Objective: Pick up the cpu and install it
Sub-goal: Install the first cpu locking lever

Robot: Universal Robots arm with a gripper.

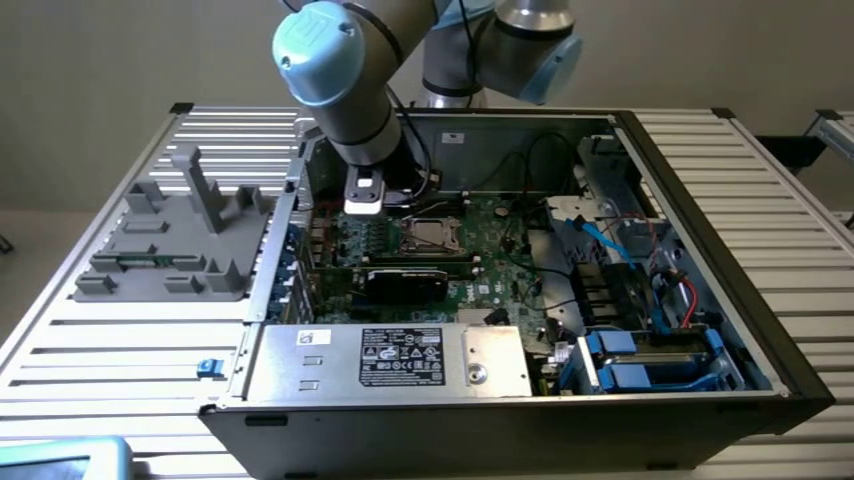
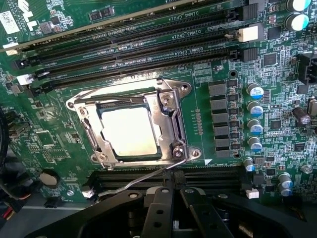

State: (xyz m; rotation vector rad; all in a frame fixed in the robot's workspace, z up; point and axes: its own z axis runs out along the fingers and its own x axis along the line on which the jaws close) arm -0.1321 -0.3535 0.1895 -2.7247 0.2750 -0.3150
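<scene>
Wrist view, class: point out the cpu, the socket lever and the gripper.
cpu (image 2: 130, 131): wrist view, middle of its silvery top plate.
socket lever (image 2: 138, 179): wrist view, on its thin wire arm.
gripper (image 2: 177, 191): wrist view, midway between its fingertips.

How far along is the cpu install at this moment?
Not done yet: the cpu lies flat inside the socket frame on the motherboard, metal top up. In hand: nothing visible; the gripper is shut, hovering above the board beside the socket. Left: the thin wire lever sticks out slanted from the socket's edge, and it is not latched down.
</scene>
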